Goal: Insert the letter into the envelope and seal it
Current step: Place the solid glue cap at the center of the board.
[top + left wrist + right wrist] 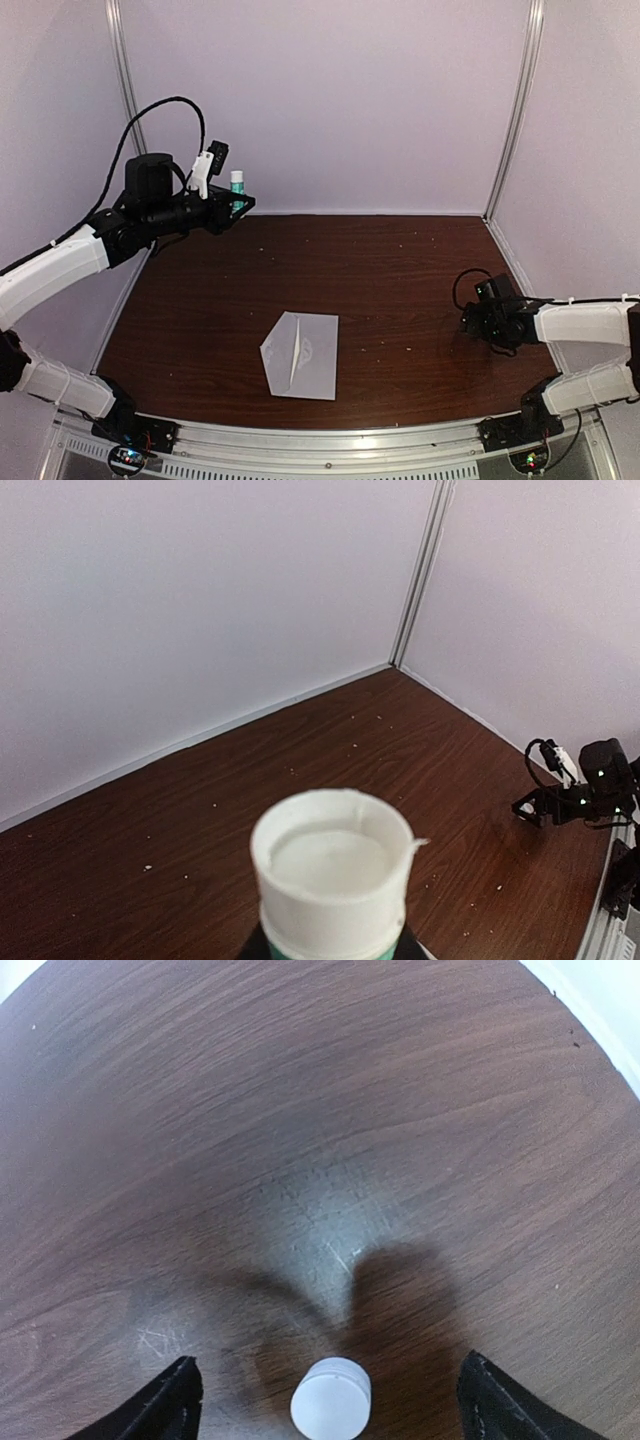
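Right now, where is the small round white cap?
In the right wrist view, the small round white cap lies on the dark wooden table, between the black fingers of the open right gripper, on the table's right side.

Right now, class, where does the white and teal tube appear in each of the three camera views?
Top external: upper left, the white and teal tube held in the left gripper.
Left wrist: bottom centre, its white top toward the camera.
Right wrist: not in it; only a small white cap on the table.
Shared landmark: the dark wooden table.
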Available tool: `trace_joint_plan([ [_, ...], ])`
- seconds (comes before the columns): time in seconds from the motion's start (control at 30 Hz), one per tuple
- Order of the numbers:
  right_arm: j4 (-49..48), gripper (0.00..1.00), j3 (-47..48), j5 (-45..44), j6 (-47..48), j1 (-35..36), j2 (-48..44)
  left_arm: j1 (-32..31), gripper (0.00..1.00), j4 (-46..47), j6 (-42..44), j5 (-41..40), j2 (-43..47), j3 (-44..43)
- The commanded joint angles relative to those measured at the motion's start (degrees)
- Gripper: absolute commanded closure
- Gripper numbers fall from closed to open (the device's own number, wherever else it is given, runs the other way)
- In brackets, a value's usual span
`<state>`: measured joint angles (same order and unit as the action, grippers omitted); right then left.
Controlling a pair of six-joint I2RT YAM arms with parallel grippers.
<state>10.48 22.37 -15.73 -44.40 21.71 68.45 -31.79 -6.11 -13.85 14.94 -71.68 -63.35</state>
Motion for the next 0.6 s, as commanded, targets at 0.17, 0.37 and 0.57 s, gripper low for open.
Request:
trace_joint_plan([
  [0.17,1.4,0.00,3.5,0.7,0.9,-0.4,-5.4,0.5,1.00,2.5,0.1,-2.3,1.3,0.9],
  [0.37,3.9,0.00,6.4,1.0,2.7,-0.4,-9.3,0.5,1.00,4.3,0.1,-3.0,2.9,2.4],
  [0.57,1.5,0.01,9.0,7.0,7.2,-0.4,-16.3,0.5,1.00,5.2,0.6,-0.1,3.2,2.6],
])
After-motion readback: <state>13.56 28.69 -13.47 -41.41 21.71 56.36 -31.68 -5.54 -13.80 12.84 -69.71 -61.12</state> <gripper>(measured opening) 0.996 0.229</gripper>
